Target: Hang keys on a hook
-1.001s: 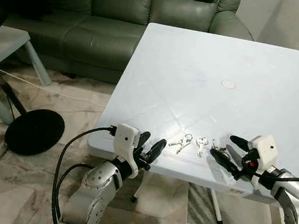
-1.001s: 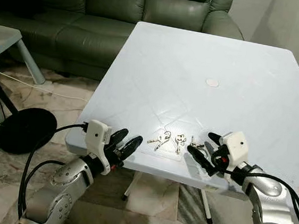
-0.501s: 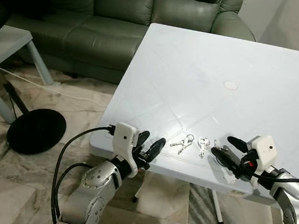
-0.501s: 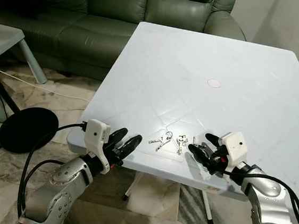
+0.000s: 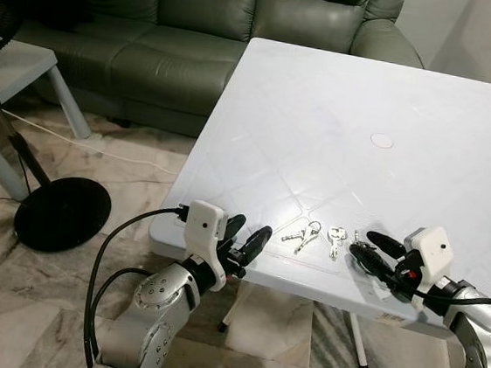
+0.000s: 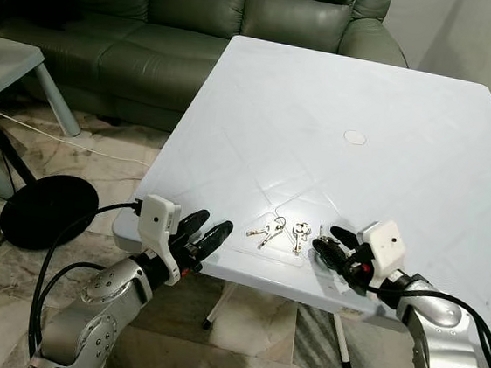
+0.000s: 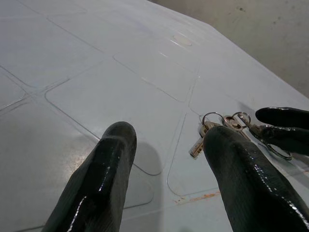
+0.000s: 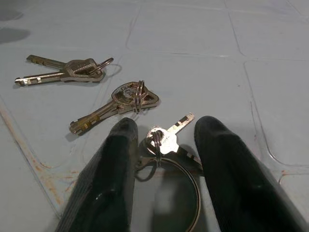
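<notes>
Three sets of keys lie near the front edge of the white table (image 5: 341, 106). A two-key bunch (image 8: 67, 70) is on the left and a single ringed key (image 8: 118, 104) in the middle. A small key on a large wire ring (image 8: 166, 140) lies to the right. My right gripper (image 5: 363, 243) rests low on the table, open, and its fingers (image 8: 113, 179) straddle that ringed key without closing on it. My left gripper (image 5: 252, 229) hovers open and holds nothing at the table's front left edge, a short way from the two-key bunch (image 7: 212, 128).
A green sofa (image 5: 201, 21) stands behind the table. To the left, the floor holds a fan's black round base (image 5: 62, 213) and a small grey side table (image 5: 12, 67). A small round disc (image 5: 382, 140) sits mid-table.
My right gripper has barely moved, but its fingers have narrowed around the ringed key. The camera has shifted slightly. The left arm has barely moved.
</notes>
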`<state>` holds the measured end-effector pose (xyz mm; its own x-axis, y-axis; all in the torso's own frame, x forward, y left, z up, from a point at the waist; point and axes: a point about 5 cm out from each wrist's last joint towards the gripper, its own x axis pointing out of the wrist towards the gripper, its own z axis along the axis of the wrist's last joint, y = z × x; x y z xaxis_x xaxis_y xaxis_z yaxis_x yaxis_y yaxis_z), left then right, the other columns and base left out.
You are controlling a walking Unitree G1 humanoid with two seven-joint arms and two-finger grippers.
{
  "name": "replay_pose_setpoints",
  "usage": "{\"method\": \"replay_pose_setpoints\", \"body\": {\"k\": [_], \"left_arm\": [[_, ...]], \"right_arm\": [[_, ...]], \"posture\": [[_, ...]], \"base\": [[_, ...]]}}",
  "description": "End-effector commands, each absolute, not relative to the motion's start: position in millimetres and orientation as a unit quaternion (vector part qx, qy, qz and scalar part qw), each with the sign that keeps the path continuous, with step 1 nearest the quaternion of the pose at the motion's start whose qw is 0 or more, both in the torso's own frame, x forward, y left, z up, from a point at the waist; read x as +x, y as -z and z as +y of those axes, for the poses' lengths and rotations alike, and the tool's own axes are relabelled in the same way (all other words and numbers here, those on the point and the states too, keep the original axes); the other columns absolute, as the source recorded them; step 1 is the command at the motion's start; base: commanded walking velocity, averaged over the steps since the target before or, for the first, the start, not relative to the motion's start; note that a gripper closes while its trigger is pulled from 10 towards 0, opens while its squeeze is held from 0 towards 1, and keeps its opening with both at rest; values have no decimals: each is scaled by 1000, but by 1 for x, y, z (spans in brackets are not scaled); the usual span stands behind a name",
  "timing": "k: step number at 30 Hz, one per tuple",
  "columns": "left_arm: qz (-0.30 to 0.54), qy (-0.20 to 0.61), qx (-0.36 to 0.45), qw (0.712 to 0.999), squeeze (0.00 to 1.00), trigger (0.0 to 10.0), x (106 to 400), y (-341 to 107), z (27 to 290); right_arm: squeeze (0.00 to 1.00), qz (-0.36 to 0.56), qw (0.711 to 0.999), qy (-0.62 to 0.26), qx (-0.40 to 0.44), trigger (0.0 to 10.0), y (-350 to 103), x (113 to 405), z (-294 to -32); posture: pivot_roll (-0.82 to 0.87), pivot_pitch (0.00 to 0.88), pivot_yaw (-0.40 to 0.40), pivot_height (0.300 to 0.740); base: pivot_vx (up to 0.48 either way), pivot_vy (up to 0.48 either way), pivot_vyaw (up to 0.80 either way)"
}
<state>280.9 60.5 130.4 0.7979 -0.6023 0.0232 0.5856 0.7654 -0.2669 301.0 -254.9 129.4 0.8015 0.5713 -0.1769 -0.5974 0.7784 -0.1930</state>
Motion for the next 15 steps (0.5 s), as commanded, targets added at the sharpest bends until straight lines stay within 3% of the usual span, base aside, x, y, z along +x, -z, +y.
{"method": "replay_pose_setpoints", "body": {"k": [1, 15], "left_arm": [[26, 314, -136, 939, 0, 10000, 281, -135, 61], [25, 311, -141, 940, 0, 10000, 282, -136, 62]], "right_arm": [[0, 63, 938, -313, -135, 0, -129, 299, -259], [0, 68, 936, -317, -138, 0, -129, 298, -261]], "posture": [[34, 197, -22, 740], [32, 199, -21, 740]], "base": [[0, 0, 0], [0, 0, 0]]}}
